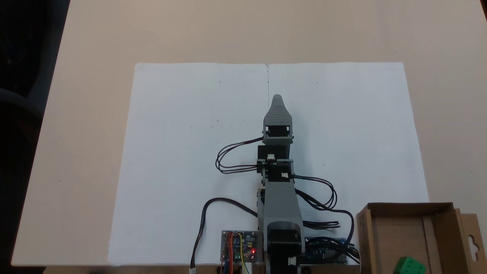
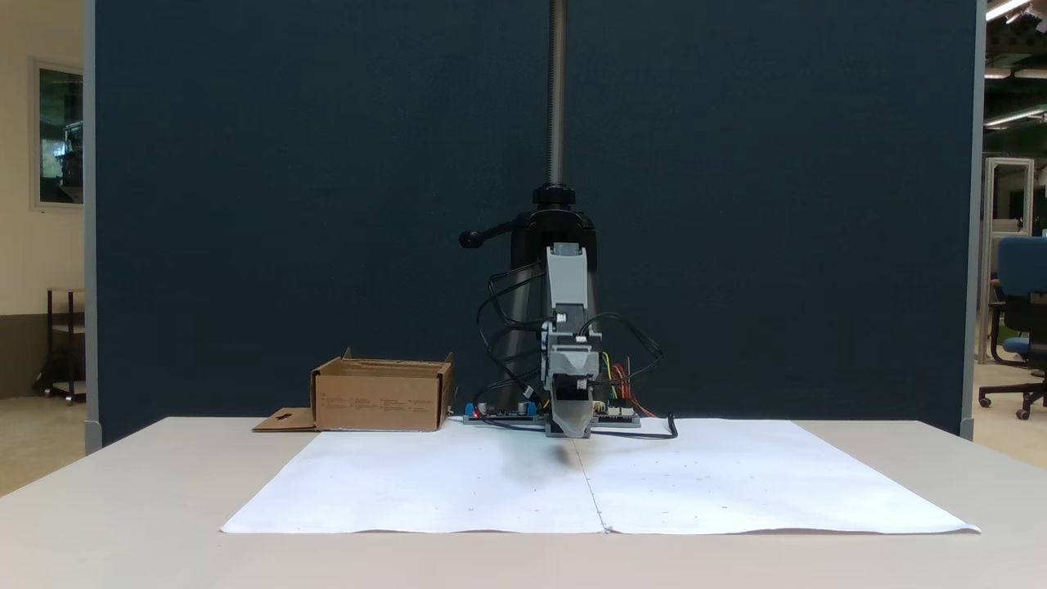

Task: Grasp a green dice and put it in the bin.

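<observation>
Inside the bin (image 1: pixel 384 232), green dice (image 1: pixel 409 265) lies far from hand (image 1: pixel 277 99).

Matt corrugated cardboard bin (image 1: pixel 411 232)

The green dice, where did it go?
The green dice is inside the bin, at the bottom right corner of a fixed view from above, to the right of the arm's base. The end effector points away over the white paper.
</observation>
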You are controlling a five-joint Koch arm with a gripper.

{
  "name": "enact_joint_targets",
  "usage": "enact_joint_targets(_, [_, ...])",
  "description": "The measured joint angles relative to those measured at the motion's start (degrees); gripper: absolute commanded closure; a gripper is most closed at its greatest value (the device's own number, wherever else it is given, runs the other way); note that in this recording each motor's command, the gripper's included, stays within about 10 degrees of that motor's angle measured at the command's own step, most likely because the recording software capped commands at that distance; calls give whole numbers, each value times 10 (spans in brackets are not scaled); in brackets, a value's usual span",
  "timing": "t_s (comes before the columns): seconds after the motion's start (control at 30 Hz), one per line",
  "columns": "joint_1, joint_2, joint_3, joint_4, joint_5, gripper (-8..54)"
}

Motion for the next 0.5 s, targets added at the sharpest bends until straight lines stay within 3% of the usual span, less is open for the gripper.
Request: enact_joint_targets(0.5, [0, 2, 40, -221, -1, 14])
